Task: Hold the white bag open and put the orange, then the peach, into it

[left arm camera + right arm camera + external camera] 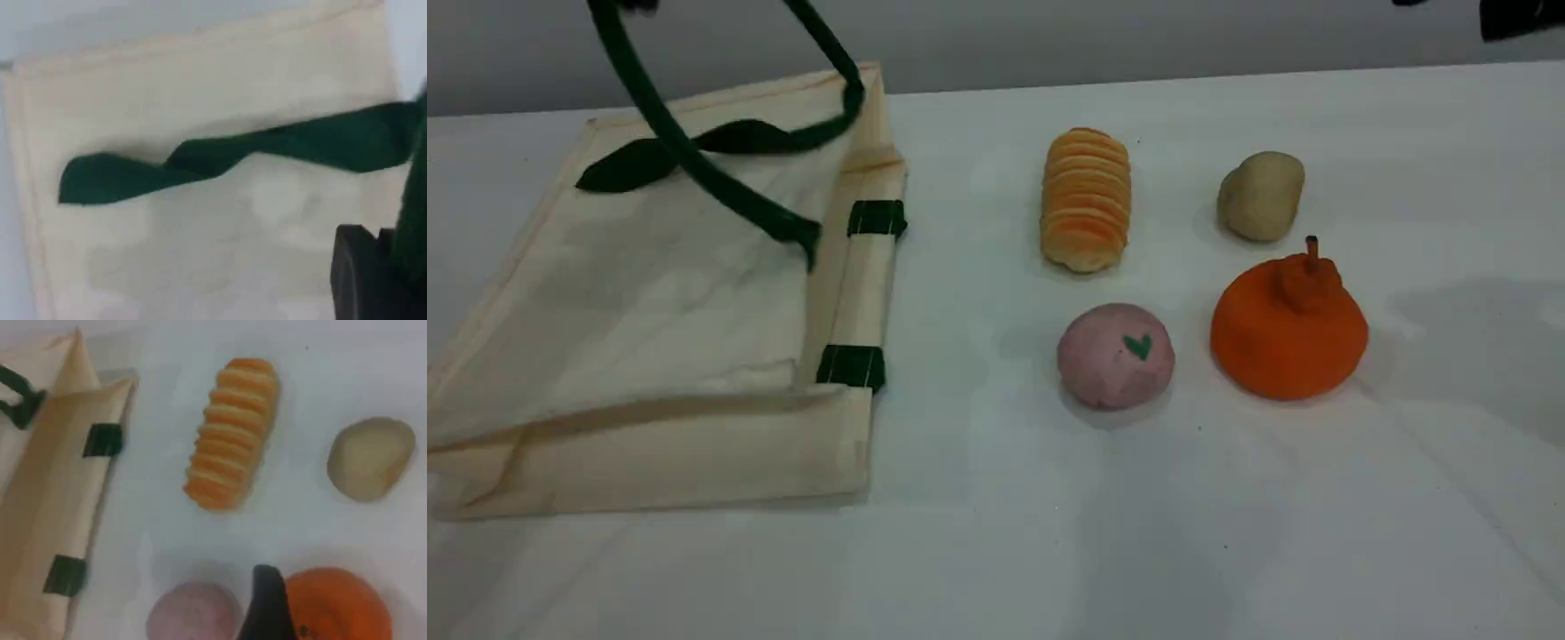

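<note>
No writing shows anywhere. The left gripper (373, 280) is clenched on the white bag (649, 302)'s green handle (694, 169), lifted over the bag lying flat by the table (996, 533)'s left edge. The right gripper (267, 613), jaws apart and holding nothing, hovers high to the right of the peach (1116, 356) and orange (1288, 324); behind them lie a ribbed roll (1086, 198) and a beige lump (1261, 196).

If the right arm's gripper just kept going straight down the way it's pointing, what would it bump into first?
Probably the orange. In the right wrist view, the right gripper has its fingertip beside the orange's left side, with the peach on the other side. Depth is hard to judge, so it might slip down between the two onto the table.
</note>
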